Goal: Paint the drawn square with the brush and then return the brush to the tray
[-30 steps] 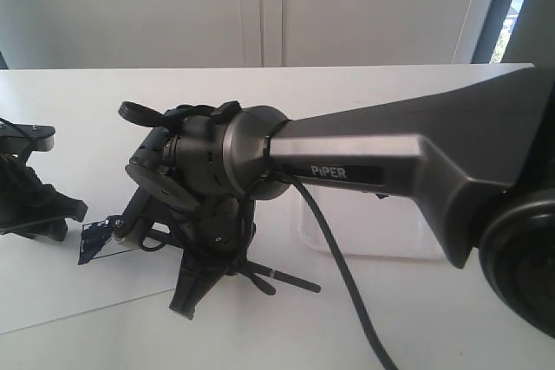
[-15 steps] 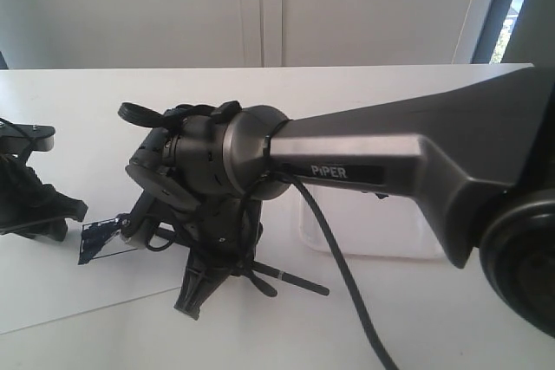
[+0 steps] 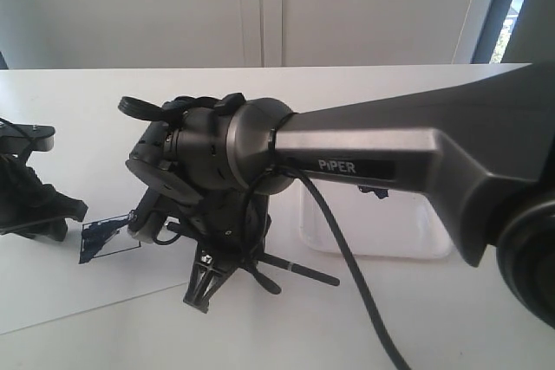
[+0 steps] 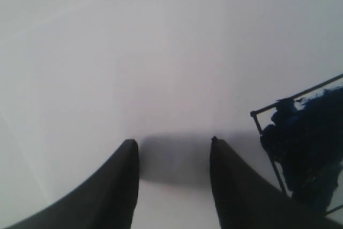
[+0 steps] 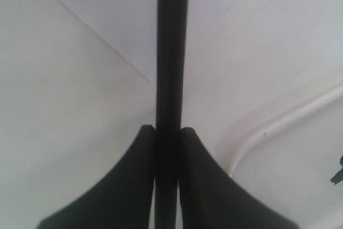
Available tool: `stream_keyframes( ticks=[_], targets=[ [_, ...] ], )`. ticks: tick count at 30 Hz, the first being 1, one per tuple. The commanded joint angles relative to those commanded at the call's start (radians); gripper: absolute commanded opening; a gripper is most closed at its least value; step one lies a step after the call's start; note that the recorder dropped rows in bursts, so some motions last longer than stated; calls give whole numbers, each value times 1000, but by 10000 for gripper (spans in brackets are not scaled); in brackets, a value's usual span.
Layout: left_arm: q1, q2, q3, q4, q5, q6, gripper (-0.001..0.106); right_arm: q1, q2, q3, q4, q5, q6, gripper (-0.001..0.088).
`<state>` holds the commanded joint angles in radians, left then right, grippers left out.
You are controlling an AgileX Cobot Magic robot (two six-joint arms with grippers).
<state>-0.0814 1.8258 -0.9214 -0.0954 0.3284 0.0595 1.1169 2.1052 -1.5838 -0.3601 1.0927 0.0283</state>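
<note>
At the far left, the left gripper (image 4: 171, 142) sits where it was a second ago. Its jaws stand apart over bare paper (image 4: 107, 52) with nothing between them. Just beside it on that sheet lies the square (image 3: 108, 240), unmoved, its thin outline partly filled with ragged dark paint.

Right of it, the right gripper (image 3: 201, 301) has slid to the right, and its wrist has turned a little. It is clenched on the brush (image 3: 303, 270). The black handle juts out to the right, low over the table (image 3: 87, 93), and its end is now nearer the tray (image 3: 390, 249) than before. The right wrist view shows the handle pinched tight between both jaws, with the tray's rim close by.

The bristle end is hidden behind the wrist housing, so I cannot tell whether it touches the paper. The same housing covers the square's right edge. Farther right, the arm (image 3: 390, 145) covers the tray's far side, and the cable (image 3: 347, 275) crosses its left part.
</note>
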Motion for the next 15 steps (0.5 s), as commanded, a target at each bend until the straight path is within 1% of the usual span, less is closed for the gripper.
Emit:
stream_keyframes(
  ticks=[5,9,15],
  targets=[
    [0,0,0,0,0,0,483,0,0,0,16,-29,-10,0],
    [0,0,0,0,0,0,483,15,0,0,26,-68,-28,0],
    [0,0,0,0,2,0,483,28,2,0,16,-73,-38,0]
  ],
)
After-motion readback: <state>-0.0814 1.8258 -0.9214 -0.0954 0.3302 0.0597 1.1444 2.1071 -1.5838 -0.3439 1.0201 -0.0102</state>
